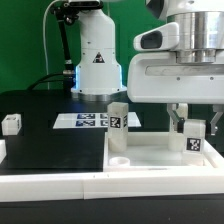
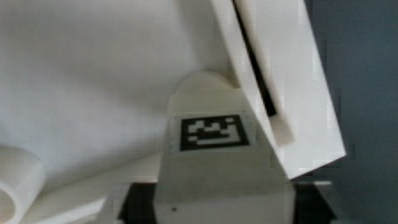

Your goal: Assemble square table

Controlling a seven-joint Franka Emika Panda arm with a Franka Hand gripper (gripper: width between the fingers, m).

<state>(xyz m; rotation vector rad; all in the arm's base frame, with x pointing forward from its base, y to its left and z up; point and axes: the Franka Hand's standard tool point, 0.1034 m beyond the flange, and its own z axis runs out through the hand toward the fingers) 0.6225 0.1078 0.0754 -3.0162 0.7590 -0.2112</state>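
Presently, scene: a black bench carries the parts, with a green backdrop behind.
Arm: the white Panda hangs over the exterior view's right half, and its jaws point straight down.
Jaws: closed on a short white leg post with a black-and-white tag; the dark fingers press on either side of its upper end.
Held post: upright, its lower end at the near right corner of the square slab; whether it touches the slab I cannot tell.
Wrist view: the held post fills the middle, tag facing the camera, with the slab's raised white edge just behind it.
Slab: large, white, lying flat on the bench at front right.
Second post: upright on the slab's left part, above a round corner socket.
Third post: lying on the bench at far left, well apart.
Marker board: flat on the bench behind the slab.
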